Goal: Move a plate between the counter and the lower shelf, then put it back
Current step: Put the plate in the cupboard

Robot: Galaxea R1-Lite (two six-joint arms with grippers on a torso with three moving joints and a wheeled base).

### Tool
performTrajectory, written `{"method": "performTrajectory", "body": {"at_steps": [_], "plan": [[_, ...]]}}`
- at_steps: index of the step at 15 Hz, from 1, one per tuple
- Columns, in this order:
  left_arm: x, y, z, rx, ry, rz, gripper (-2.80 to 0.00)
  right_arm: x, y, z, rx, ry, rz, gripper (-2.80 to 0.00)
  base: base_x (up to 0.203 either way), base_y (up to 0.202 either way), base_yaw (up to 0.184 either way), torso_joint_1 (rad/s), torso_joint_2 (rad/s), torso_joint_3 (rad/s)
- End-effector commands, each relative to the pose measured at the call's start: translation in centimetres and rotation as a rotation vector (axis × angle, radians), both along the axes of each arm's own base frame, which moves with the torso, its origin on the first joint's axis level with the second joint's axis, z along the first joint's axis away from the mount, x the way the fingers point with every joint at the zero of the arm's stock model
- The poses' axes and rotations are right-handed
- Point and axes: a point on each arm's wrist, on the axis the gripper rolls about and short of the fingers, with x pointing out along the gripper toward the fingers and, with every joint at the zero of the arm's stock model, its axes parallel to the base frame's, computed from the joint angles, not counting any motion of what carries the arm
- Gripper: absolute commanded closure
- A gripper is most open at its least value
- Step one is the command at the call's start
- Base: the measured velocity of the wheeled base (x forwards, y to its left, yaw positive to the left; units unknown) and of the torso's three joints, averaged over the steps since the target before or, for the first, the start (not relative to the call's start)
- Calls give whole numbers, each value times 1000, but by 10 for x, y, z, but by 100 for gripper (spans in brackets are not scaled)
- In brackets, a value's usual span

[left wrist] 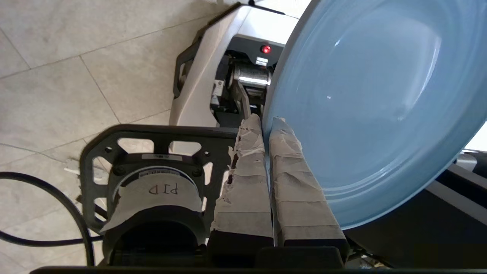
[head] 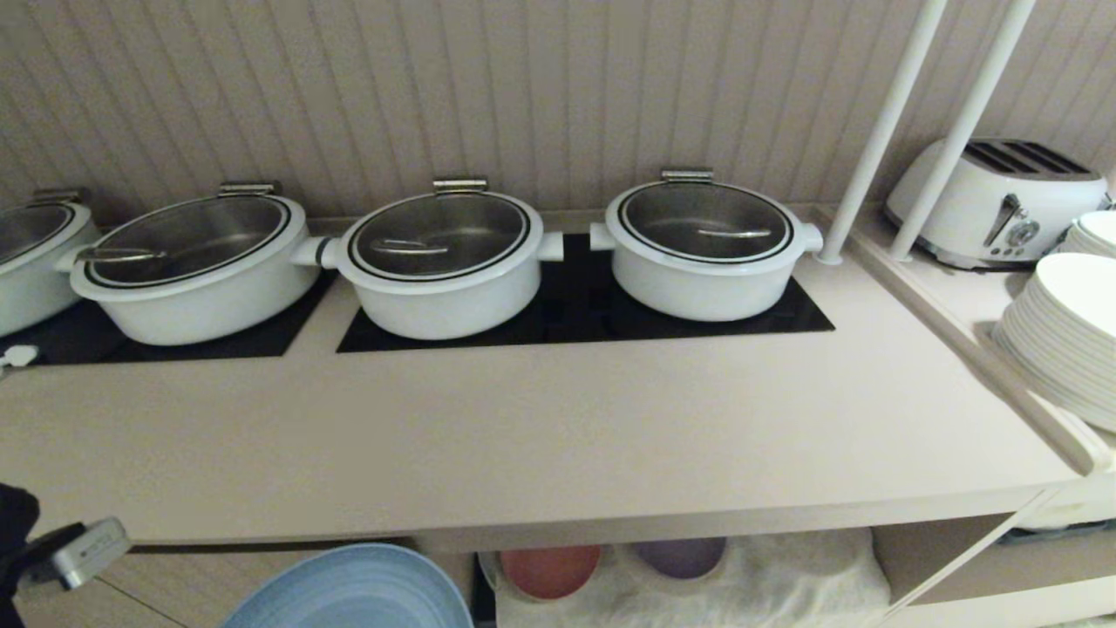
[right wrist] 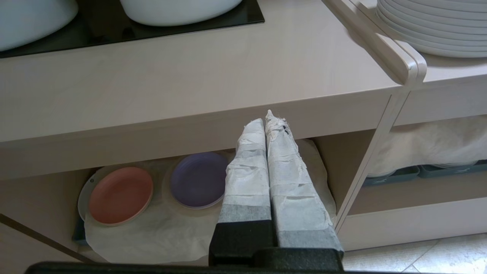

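With the left gripper [left wrist: 266, 123] pinching the plate [left wrist: 365, 110] by its rim below the counter [head: 540, 436], keep it level, since the hold looks shallow; the right gripper [right wrist: 268, 118] idles closed and empty.

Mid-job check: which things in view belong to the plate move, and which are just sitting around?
In the job:
- light-blue plate, pinched in the left gripper
- counter
- lower shelf

Just there:
- pink plate, purple plate
- lidded white pots
- white plate stack
- toaster
- right gripper, idle
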Motion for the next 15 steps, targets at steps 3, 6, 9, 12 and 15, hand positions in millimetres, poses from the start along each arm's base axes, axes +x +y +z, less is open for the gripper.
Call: {"method": "performTrajectory", "body": {"at_steps": [3,6,9,12,15], "plan": [[-2,0,-2,-24,13,-8,0,0,0,0,0,0,0,0,0,0,0,0,0,0],[-1,0,-3,-22,22,-11,0,0,0,0,0,0,0,0,0,0,0,0,0,0],[-3,0,-6,-21,32,-14,0,0,0,0,0,0,0,0,0,0,0,0,0,0],[-3,0,-7,-21,32,-14,0,0,0,0,0,0,0,0,0,0,0,0,0,0],[-3,0,-7,-23,33,-15,0,0,0,0,0,0,0,0,0,0,0,0,0,0]]}}
